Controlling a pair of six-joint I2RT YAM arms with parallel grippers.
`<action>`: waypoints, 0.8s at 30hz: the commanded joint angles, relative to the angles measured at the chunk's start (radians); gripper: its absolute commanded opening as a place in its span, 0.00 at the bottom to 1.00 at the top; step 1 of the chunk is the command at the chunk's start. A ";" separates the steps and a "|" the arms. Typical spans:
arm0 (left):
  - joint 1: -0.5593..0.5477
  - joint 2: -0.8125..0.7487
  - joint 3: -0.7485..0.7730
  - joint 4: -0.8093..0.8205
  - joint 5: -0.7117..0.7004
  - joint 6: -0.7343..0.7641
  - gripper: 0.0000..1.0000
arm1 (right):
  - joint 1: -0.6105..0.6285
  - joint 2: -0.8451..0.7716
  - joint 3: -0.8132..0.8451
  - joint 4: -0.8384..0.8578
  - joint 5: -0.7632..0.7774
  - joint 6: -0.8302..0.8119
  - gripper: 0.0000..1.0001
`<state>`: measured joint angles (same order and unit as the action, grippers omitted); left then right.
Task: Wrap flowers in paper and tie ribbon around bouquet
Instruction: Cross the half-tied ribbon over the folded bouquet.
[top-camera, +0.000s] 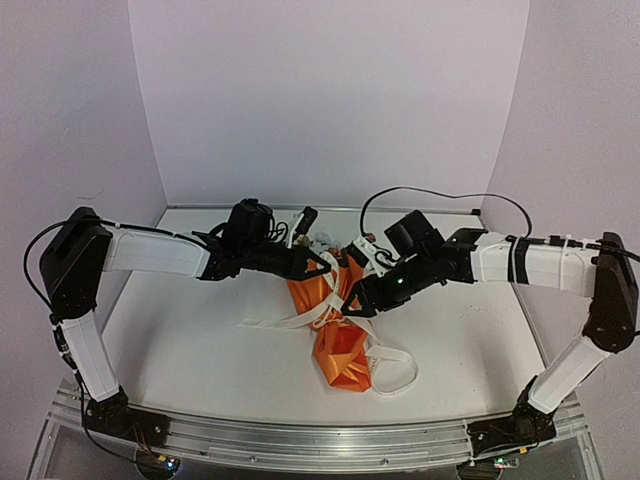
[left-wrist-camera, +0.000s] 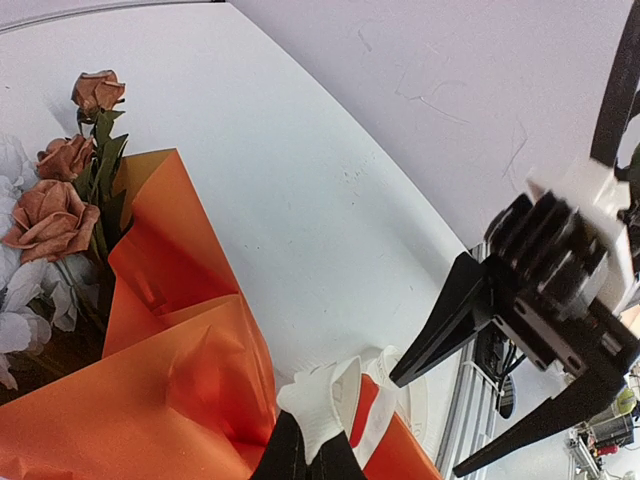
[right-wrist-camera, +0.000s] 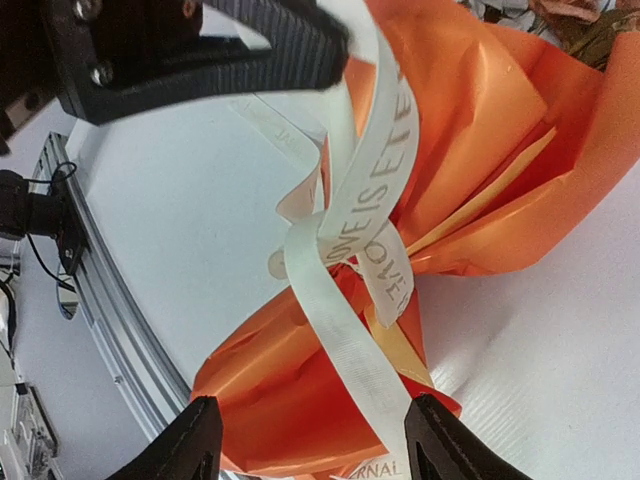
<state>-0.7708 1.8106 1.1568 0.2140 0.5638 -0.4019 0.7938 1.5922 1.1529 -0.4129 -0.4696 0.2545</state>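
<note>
Ribbon (right-wrist-camera: 372, 150) is pinched in the fully closed left gripper (left-wrist-camera: 312, 432) at the bottom edge of the left wrist view. The right gripper (right-wrist-camera: 310, 440) stands wide apart, straddling the ribbon and gripping nothing. The bouquet (top-camera: 338, 345) lies at centre frame, just below both grippers.

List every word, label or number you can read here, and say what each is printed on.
"OVE IS ETE": on the ribbon, along the strand rising from the crossing, right wrist view.
"ERNAL": on the same ribbon, cut off by the bottom edge of that view.
Print on the short fold beside the crossing: too skewed to read.
Top and left wrist views: nothing readable.
</note>
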 joint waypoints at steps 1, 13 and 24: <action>0.005 -0.048 0.021 0.006 -0.003 -0.001 0.00 | 0.009 0.047 0.001 0.141 -0.014 -0.133 0.64; 0.012 -0.051 0.039 -0.019 -0.005 0.000 0.00 | 0.008 0.149 0.075 0.131 0.020 -0.149 0.48; 0.017 -0.101 -0.005 -0.010 -0.064 -0.024 0.00 | 0.011 0.087 0.000 0.092 -0.042 -0.010 0.15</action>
<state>-0.7616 1.7904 1.1569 0.1887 0.5374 -0.4131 0.7975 1.7327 1.1806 -0.3126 -0.4755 0.1725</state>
